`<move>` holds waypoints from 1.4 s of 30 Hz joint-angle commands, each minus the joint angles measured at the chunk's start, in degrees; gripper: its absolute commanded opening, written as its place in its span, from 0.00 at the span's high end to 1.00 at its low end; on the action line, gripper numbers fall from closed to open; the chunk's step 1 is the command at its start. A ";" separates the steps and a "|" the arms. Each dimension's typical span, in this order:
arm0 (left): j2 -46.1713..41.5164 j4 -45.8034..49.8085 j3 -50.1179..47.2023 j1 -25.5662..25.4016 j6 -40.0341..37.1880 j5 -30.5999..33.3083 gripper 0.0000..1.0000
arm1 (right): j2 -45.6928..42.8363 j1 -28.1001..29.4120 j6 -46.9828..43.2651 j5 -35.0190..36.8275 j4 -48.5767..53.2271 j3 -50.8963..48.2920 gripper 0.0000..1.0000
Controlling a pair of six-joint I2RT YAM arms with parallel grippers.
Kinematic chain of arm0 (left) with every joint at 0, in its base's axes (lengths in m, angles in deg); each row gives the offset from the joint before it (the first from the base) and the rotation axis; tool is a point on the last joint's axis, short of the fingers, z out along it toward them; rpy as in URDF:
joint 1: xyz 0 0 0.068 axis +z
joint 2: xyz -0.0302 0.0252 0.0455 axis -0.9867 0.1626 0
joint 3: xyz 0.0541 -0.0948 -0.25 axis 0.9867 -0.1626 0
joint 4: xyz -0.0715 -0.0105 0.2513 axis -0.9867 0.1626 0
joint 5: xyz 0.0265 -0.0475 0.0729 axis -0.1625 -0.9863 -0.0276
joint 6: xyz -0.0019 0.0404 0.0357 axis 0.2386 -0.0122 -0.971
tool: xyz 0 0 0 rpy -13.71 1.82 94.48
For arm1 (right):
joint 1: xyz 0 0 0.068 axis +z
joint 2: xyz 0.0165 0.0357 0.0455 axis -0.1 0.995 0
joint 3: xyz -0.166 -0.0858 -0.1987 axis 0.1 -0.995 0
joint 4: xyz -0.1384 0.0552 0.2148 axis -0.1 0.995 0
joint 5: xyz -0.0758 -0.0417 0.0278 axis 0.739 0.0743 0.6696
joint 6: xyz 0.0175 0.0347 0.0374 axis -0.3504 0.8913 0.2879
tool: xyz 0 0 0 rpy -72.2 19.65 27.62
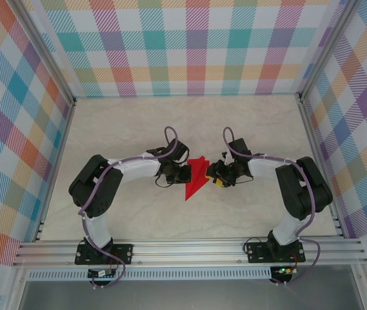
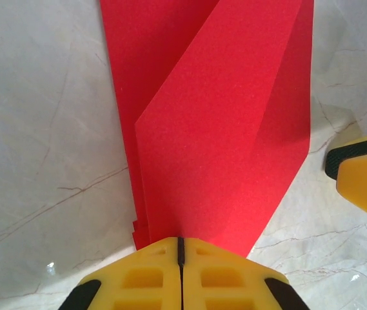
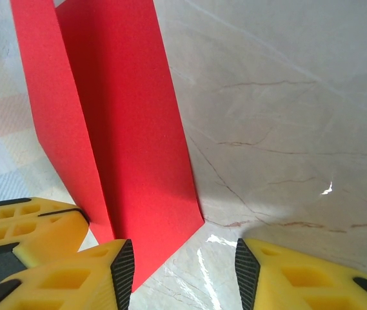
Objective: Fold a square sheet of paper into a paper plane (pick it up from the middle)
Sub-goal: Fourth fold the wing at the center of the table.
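— What's ahead of you?
— A bright red folded paper sheet on the pale marble table. My right end effector has its jaws apart, one pad just beside the sheet's corner.

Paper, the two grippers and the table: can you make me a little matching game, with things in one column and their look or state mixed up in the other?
Things
1. paper
2. left gripper
3. right gripper
4. table

Look or state
a. open, gripping nothing
b. pale, marbled
c. red, folded in layers
d. shut on the paper

Pairs: 1-c, 2-d, 3-a, 4-b
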 commanded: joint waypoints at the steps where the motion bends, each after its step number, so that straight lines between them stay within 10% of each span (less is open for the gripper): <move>1: 1.06 1.85 1.43 0.62 -1.11 0.86 0.94 | 0.76 1.43 0.31 -1.34 -0.75 1.64 0.54; 42: 4.79 0.19 0.31 0.64 -0.83 -1.08 0.94 | 3.74 2.86 3.78 -1.34 -4.56 4.04 0.56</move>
